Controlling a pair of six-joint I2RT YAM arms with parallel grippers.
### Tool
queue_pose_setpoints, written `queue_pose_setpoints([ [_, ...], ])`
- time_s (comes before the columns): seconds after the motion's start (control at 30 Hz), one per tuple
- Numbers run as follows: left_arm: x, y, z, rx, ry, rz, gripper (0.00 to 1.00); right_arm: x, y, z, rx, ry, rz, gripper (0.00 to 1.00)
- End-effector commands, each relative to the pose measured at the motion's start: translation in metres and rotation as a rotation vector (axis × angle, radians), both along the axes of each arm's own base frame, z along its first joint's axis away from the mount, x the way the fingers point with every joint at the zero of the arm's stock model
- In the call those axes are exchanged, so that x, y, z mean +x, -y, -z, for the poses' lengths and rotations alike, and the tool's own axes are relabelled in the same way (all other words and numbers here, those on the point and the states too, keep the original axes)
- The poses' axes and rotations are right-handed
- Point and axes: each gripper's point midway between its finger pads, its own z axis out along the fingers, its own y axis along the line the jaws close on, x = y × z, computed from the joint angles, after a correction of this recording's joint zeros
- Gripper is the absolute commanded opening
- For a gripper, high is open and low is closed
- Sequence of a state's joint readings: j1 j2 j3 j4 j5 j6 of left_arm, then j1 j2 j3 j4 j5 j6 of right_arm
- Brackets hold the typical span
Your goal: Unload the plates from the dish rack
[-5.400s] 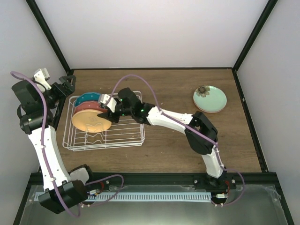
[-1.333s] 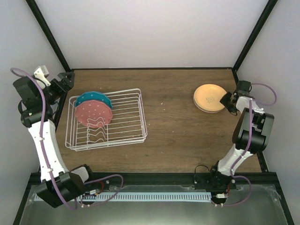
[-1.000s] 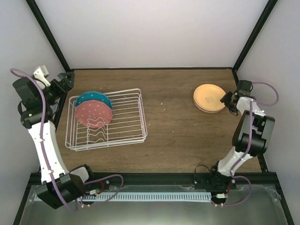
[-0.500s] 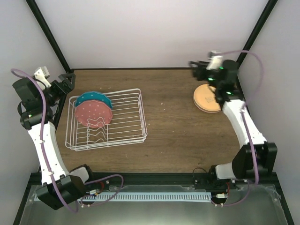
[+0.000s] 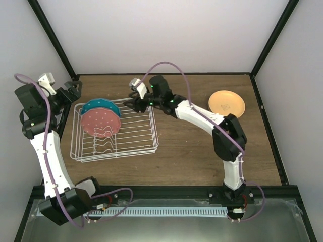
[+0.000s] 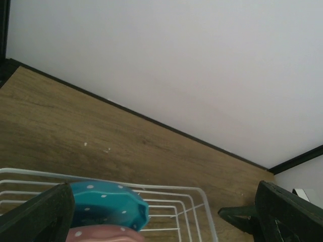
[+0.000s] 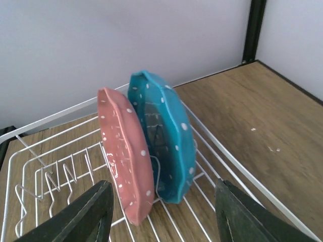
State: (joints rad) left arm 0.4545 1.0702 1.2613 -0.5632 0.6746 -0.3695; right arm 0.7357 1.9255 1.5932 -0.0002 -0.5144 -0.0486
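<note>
Bright, soft, even light is falling from above, leaving only faint shadows beneath the dish rack [image 5: 136, 132] on the table [image 5: 189, 148], while the near fingers [image 7: 81, 214] of the right gripper [image 7: 162, 186] are showing dark and slightly blurred.

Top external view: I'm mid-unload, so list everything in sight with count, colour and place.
dish rack: one, white wire, left side of the table.
salmon-red plate: one, white-dotted, upright in the rack's left end.
teal-blue plate: one, white-dotted, upright just behind it.
orange-yellow plate: one, lying flat, far right of the table.
table: one, brown wood.
left gripper: black, beyond the rack's far left corner, jaws open.
right gripper: black, over the rack's far edge, jaws open.
</note>
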Motion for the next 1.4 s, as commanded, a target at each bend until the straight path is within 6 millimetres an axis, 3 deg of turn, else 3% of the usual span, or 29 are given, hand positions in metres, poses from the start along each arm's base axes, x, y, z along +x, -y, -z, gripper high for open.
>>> queue_pose_setpoints([
  [0.0, -0.005, -0.003, 0.014, 0.099, -0.044, 0.001, 1.00, -0.004, -0.028, -0.012, -0.008, 0.074, -0.055, 0.57],
  [0.17, -0.009, -0.012, 0.038, 0.176, -0.121, -0.018, 1.00, -0.014, -0.058, 0.012, -0.055, 0.059, -0.108, 0.57],
  [0.53, -0.014, -0.020, 0.076, 0.253, -0.206, -0.025, 1.00, -0.022, -0.090, 0.047, -0.097, 0.014, -0.167, 0.55],
  [1.07, -0.017, -0.018, 0.082, 0.252, -0.216, -0.014, 1.00, -0.035, -0.107, 0.072, -0.116, -0.006, -0.190, 0.49],
  [1.37, -0.021, -0.014, 0.080, 0.249, -0.212, -0.009, 1.00, -0.033, -0.122, 0.076, -0.113, 0.048, -0.148, 0.36],
])
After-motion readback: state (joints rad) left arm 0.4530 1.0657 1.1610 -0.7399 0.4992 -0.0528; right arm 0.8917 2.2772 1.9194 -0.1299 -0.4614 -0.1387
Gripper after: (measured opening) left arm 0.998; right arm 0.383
